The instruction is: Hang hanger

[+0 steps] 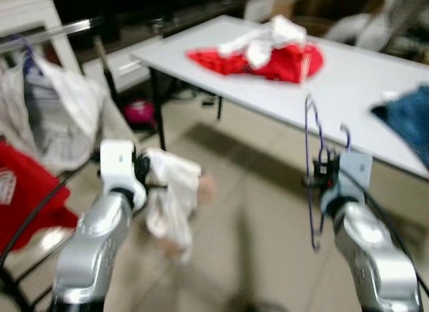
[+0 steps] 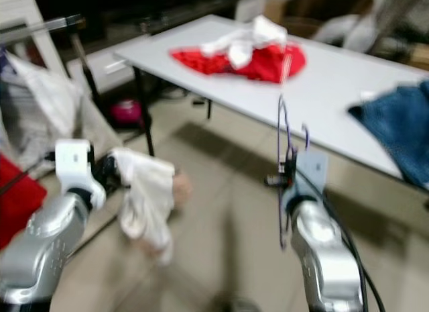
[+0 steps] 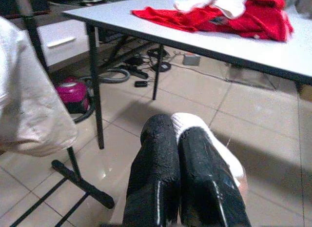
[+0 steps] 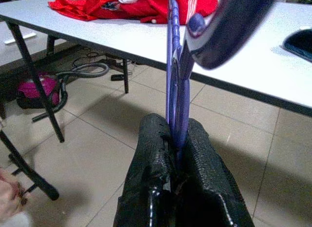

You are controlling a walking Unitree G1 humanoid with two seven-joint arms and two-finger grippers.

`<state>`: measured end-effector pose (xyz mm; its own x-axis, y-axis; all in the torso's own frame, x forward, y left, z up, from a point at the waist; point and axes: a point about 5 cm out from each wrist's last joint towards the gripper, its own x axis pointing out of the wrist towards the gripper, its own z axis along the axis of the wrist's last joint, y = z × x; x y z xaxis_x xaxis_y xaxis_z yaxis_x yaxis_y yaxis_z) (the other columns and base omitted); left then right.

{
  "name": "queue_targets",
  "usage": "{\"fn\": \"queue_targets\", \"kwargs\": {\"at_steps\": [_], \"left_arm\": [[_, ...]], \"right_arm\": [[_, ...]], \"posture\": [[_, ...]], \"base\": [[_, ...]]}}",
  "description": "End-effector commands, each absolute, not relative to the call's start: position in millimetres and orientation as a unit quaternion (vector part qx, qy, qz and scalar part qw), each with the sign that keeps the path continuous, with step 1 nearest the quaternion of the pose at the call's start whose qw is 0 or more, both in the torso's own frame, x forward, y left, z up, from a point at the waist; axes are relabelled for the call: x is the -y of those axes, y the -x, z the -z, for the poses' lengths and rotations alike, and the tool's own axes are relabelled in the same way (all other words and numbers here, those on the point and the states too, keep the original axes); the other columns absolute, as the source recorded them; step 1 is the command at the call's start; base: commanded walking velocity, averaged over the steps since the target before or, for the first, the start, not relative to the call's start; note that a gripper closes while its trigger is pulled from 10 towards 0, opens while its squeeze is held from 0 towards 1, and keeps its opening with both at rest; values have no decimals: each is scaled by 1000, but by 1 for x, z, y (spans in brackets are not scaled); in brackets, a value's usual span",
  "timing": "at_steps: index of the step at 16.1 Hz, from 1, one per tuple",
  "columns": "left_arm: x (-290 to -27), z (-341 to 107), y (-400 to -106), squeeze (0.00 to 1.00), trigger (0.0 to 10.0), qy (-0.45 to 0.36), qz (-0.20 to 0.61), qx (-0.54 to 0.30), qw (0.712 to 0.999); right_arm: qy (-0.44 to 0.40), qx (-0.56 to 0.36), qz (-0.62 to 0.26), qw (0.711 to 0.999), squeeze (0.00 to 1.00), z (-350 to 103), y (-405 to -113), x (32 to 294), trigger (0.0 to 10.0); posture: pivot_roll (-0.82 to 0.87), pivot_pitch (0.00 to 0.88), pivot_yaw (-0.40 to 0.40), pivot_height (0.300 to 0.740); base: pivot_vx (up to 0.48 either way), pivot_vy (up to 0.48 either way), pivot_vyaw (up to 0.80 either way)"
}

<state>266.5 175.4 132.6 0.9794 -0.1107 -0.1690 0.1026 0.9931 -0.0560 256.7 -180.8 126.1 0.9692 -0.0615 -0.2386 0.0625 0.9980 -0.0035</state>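
Observation:
My right gripper (image 1: 322, 171) is shut on a purple wire hanger (image 1: 312, 164) and holds it upright in front of the white table (image 1: 348, 90). In the right wrist view the hanger (image 4: 173, 66) rises from between the black fingers (image 4: 151, 158). My left gripper (image 1: 149, 174) is shut on a white garment (image 1: 171, 204) that hangs limp from it above the tiled floor. Beside the left gripper's fingers (image 3: 156, 173) a white fold of the garment (image 3: 204, 139) shows. A clothes rail (image 1: 47, 33) runs at the far left with clothes hanging from it.
A red and white pile of clothes (image 1: 268, 54) lies on the table, with a blue garment (image 1: 409, 121) at its right end. A white shirt (image 1: 47, 111) and a red one (image 1: 27, 198) hang on the rack. A pink vacuum (image 3: 73, 92) sits beside the table.

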Motion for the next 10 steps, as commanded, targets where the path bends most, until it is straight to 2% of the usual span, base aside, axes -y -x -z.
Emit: {"fn": "queue_targets", "kwargs": {"at_steps": [1,5,10], "left_arm": [[-172,-139,-270,0,10000,20,61,-70,995],[-171,-140,-270,0,10000,22,65,-68,995],[-171,-140,-272,0,10000,20,67,-68,995]], "right_arm": [[6,-124,44,991,0,-128,-256,187,10000],[-6,-128,51,990,0,-128,-256,189,10000],[-43,-120,48,991,0,-130,-258,184,10000]], "posture": [[-118,0,70,740],[-119,0,68,740],[-120,3,70,740]], "base": [[0,0,-800],[0,0,-800],[0,299,-800]]}}
